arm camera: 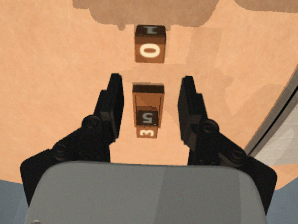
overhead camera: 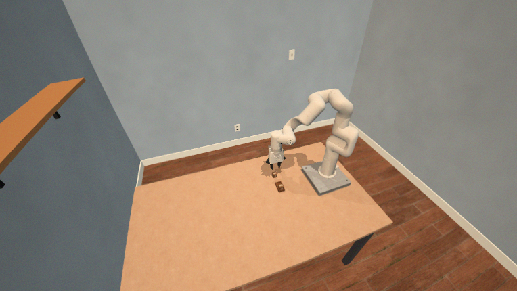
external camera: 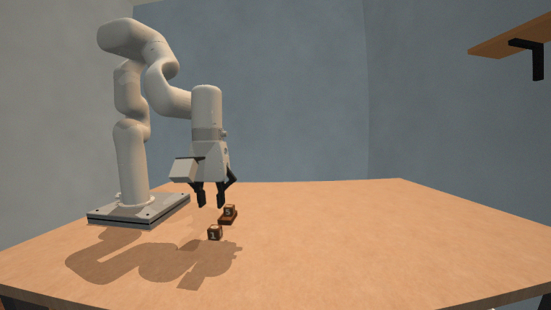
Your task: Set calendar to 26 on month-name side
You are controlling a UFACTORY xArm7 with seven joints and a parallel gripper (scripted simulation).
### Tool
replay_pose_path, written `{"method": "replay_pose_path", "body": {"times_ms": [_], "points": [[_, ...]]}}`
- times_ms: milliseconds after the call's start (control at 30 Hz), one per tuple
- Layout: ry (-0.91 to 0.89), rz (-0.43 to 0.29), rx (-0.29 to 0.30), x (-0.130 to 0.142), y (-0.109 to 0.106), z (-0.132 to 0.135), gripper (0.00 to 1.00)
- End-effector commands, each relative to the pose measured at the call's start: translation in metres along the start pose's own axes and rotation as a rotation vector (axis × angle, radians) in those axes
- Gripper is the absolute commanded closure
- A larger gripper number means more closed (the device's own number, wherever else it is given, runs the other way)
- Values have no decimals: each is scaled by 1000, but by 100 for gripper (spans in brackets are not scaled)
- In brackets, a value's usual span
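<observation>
End effector (overhead camera: 275, 166) (external camera: 210, 205) (arm camera: 151, 88) hangs half-spread and released above the counter (overhead camera: 202, 224) (external camera: 327, 238) (arm camera: 45, 65). One cube (overhead camera: 274, 174) (external camera: 214, 232) (arm camera: 150, 47) stands on that tan top near the tray (overhead camera: 277, 189) (external camera: 224, 220) (arm camera: 148, 90), which carries the other cube (overhead camera: 280, 187) (external camera: 228, 210) (arm camera: 147, 120). Beyond are reddish floorboards (overhead camera: 415, 216), blue-gray walls (overhead camera: 216, 72) (external camera: 270, 76) and an orange-brown shelf (overhead camera: 39, 104) (external camera: 505, 40).
</observation>
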State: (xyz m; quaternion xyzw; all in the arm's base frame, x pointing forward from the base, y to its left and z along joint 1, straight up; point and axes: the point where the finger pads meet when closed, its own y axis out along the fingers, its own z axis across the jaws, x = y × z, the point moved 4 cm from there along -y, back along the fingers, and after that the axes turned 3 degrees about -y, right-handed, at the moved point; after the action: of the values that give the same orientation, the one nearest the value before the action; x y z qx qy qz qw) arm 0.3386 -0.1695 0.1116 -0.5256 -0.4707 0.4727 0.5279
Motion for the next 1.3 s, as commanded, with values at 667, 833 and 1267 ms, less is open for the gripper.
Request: {"method": "replay_pose_path", "body": {"times_ms": [667, 833, 1267], "points": [[0, 0, -3, 0, 5, -1, 51], [0, 0, -3, -1, 9, -1, 51], [0, 0, -3, -1, 29, -2, 51]]}}
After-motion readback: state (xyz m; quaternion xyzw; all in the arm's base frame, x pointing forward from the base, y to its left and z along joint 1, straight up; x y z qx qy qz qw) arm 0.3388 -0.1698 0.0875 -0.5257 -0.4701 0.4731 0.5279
